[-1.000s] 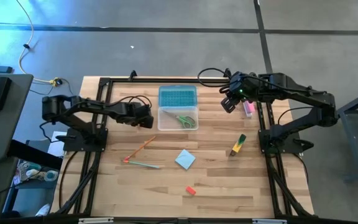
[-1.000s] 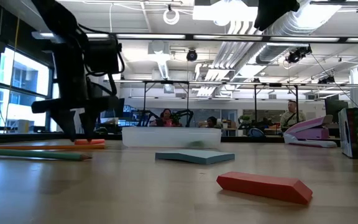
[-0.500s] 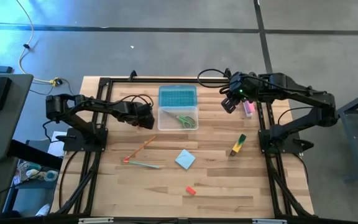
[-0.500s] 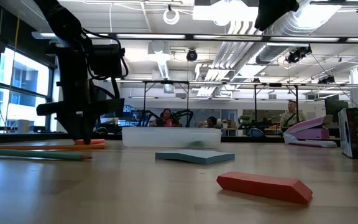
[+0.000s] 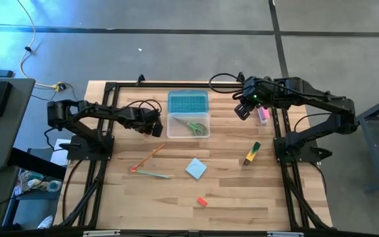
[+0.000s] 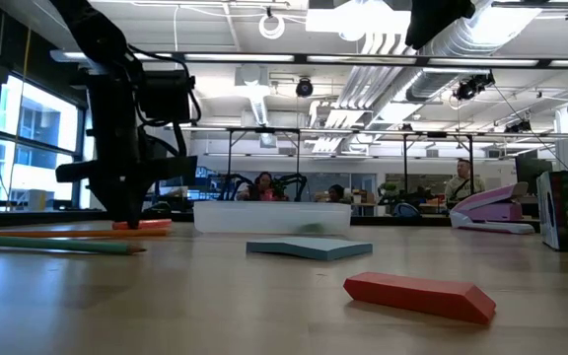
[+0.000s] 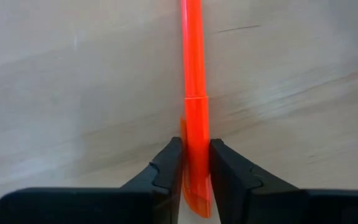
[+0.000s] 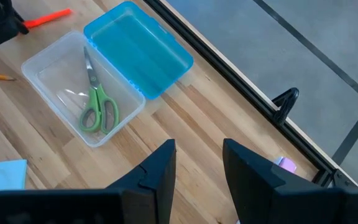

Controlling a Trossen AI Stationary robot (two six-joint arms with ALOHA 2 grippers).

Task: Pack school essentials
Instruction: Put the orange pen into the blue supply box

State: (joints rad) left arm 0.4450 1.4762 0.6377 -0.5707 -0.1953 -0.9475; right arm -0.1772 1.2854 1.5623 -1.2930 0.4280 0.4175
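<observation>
An orange-red pen [image 7: 193,68] lies on the wood table left of the clear box [image 5: 188,125], whose blue lid [image 5: 188,102] stands open. My left gripper [image 5: 155,130] points down and is shut on the pen. Green-handled scissors [image 8: 98,106] lie inside the box. Two thin pencils [image 5: 147,163], a light-blue notepad [image 5: 196,168], a red eraser [image 5: 202,201] and a small box lie on the table. My right gripper [image 5: 242,112] hangs open, high above the table right of the box, with nothing between its fingers. My left gripper pinches the pen's thicker end [image 7: 196,134] between its two fingers, one on each long side. The fingers come from above, pointing steeply down, and lie across the pen. The pen [image 6: 144,225] lies flat on the table.
A pink bar-shaped item [image 5: 263,114] lies at the far right by the black frame rail [image 5: 278,125]. Bare wood stretches along the near edge around the eraser. People sit in the room beyond the table.
My left gripper has shut on the orange-red pen, its fingers coming together from about half open, and its wrist has rolled a little. The pen stays on the table.
</observation>
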